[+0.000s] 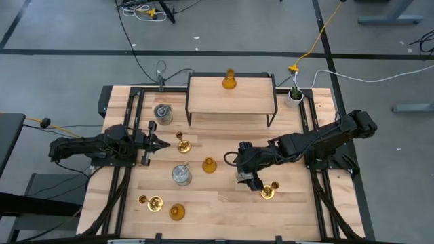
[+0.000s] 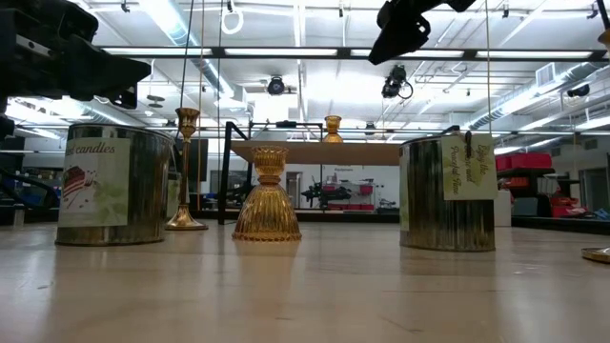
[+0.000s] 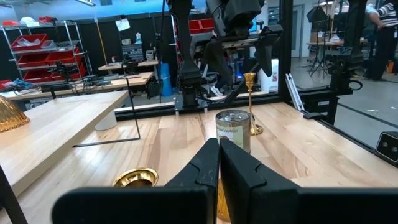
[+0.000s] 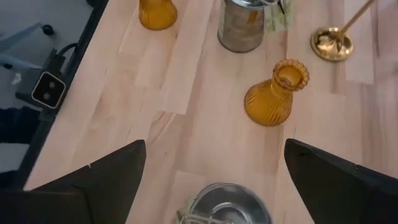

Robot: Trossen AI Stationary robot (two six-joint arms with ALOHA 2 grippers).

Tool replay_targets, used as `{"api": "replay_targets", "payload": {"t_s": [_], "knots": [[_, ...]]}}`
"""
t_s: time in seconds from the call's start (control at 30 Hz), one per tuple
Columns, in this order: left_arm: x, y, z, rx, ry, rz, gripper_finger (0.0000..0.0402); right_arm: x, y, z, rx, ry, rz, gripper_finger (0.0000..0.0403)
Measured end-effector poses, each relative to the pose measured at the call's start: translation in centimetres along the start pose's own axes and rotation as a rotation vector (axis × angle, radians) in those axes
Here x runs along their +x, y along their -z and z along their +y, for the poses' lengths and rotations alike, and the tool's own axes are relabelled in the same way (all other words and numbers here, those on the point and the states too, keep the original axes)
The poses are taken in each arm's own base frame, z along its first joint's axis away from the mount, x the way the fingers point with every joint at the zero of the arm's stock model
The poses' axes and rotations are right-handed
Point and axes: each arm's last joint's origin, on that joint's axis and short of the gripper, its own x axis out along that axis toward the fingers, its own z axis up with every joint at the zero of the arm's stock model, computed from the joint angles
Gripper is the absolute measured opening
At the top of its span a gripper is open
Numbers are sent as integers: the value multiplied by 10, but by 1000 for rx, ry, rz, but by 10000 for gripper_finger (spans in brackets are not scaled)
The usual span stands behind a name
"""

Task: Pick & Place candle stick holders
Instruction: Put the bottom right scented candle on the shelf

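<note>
My right gripper [image 1: 247,177] is open, well above a silvery glass cylinder [image 4: 227,205] that stands on the table [image 1: 224,203]; its fingers [image 4: 93,180] are spread to either side of the cylinder. My left gripper [image 1: 161,144] is shut and empty, raised above the table, beside an upright brass holder [image 1: 183,144]. That holder's cup shows in the left wrist view [image 3: 137,179]. Two more cylinders [image 1: 163,114] [image 1: 181,175], two amber bells [image 1: 209,165] [image 1: 177,212] and two brass holders [image 1: 154,202] [image 1: 270,192] stand on the table. A third amber bell [image 1: 229,81] stands on the shelf.
A wooden shelf on dark legs [image 1: 230,102] stands at the far middle. A small white pot with a green plant [image 1: 294,95] is at the far right. Dark frame rails run along the table's left and right sides [image 1: 312,135].
</note>
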Motion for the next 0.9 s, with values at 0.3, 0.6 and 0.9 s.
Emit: {"api": "replay_targets", "payload": {"t_s": [0.3,0.6,0.9], "knots": [[0,0,0,0,0,0,18,3,9,-1,38,16,68,387],[0,0,0,0,0,0,18,15,33,0,2,17,156,387],[0,0,0,0,0,0,18,25,47,-3,-43,52,180,387]]}}
